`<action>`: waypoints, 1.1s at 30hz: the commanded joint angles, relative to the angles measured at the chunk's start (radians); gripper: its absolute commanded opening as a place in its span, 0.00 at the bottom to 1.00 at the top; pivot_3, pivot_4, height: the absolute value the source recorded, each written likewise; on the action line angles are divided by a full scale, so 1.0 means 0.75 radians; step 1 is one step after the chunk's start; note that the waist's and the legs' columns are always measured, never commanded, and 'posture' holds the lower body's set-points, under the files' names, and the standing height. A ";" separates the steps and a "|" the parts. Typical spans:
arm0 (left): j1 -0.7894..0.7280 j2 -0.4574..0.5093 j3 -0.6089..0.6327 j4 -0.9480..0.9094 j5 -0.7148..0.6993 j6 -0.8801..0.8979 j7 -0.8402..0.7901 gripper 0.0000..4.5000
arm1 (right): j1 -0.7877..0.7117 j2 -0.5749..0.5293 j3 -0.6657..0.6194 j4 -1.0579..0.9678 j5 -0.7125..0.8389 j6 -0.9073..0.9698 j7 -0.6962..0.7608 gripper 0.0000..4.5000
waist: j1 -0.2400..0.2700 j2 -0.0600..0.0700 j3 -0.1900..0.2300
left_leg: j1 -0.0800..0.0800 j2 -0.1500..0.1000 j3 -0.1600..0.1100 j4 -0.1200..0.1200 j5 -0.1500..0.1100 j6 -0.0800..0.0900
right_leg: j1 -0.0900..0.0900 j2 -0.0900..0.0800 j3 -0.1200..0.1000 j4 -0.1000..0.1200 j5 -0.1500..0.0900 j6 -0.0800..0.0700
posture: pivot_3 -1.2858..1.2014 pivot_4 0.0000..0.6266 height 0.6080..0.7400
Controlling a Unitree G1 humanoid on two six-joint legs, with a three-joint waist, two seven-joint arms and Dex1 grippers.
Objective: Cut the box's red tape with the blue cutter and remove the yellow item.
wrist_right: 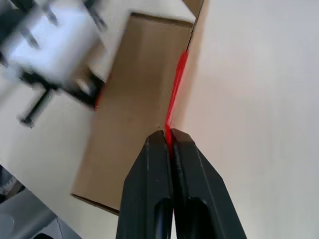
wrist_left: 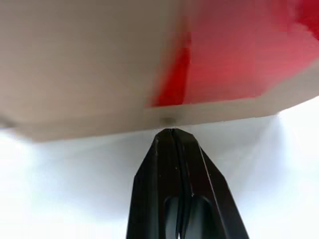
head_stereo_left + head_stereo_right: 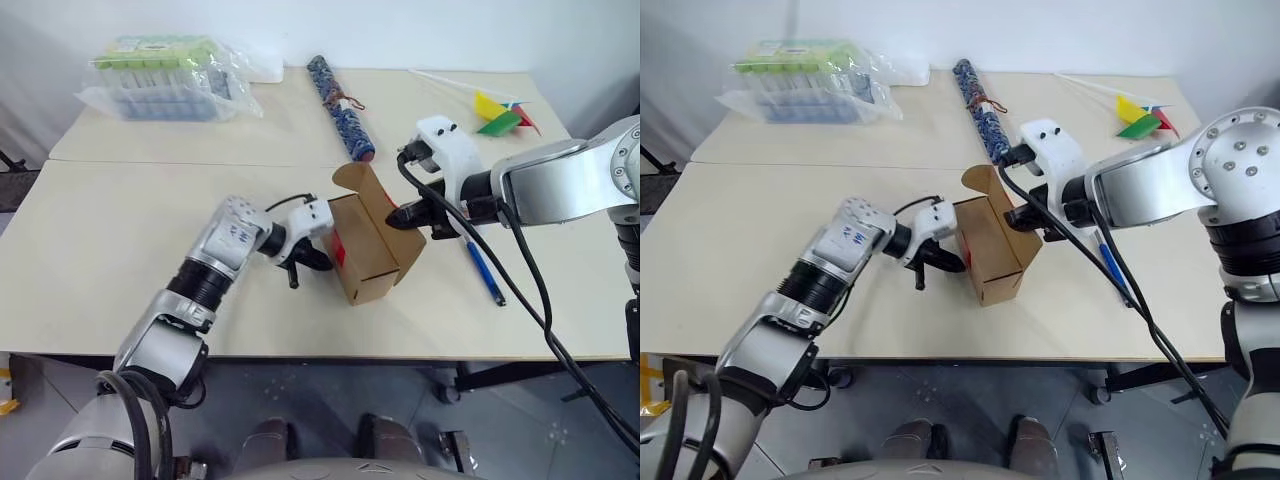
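Two end effectors are working the one box (image 3: 372, 252) near the front middle of the surface (image 3: 120, 250). The right end effector (image 3: 400, 216) has its fingers pinched closed on a strip of the red tape (image 1: 175, 94) at the box's edge, beside the raised flap. The left end effector (image 3: 318, 258) is closed with nothing between its fingers, its tips pressed against the box's side just below the red patch. The one blue cutter (image 3: 484, 269) lies flat on the surface just on the near side of the right arm, so I judge the cutting done and the flaps now being pulled apart. What is left is opening the box fully and lifting out the yellow item. Further back I count one patterned roll (image 3: 340, 94), one plastic-wrapped pack (image 3: 165, 75) and one pinwheel (image 3: 500, 112).
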 commanded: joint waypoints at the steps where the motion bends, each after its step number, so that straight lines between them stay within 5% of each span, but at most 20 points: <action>1: -0.078 0.059 0.098 -0.088 -0.107 0.090 -0.078 0.00 | 0.054 -0.019 0.033 -0.025 0.023 0.012 0.000 0.01 | -0.001 0.000 0.000 | 0.000 0.000 0.000 0.000 0.000 0.000 | 0.000 0.000 -0.001 0.000 0.000 0.000 | 0.52 0.24 1.00; 8: -0.152 0.154 0.281 -0.262 -0.382 0.409 -0.183 0.00 | 0.087 -0.022 0.023 -0.039 0.023 -0.008 -0.018 0.01 | 0.000 0.000 0.000 | 0.000 0.000 0.000 0.000 0.000 0.000 | 0.001 0.000 -0.002 0.000 0.000 0.000 | 0.52 0.24 1.00; 12: -0.151 0.096 0.316 -0.352 -0.478 0.505 -0.100 0.00 | 0.091 -0.026 0.020 -0.047 0.023 -0.006 -0.019 0.01 | 0.005 0.000 0.000 | 0.000 0.000 -0.002 0.001 0.000 0.000 | 0.002 0.000 -0.002 0.000 0.000 0.000 | 0.52 0.24 1.00; 19: -0.059 0.001 0.118 -0.262 -0.352 0.303 0.016 0.00 | 0.093 -0.021 0.018 -0.050 0.023 -0.013 -0.033 0.01 | 0.003 0.000 0.000 | 0.004 -0.001 0.000 0.000 0.000 -0.001 | 0.005 0.000 -0.001 -0.001 0.000 0.000 | 0.52 0.24 1.00; 33: -0.112 0.038 -0.049 0.082 -0.180 -0.070 -0.028 0.00 | 0.166 -0.051 -0.053 -0.096 0.023 -0.044 0.021 0.01 | 0.006 0.000 0.000 | 0.005 0.000 0.002 0.001 -0.001 -0.001 | 0.006 0.001 -0.001 -0.001 0.000 0.000 | 0.52 0.24 1.00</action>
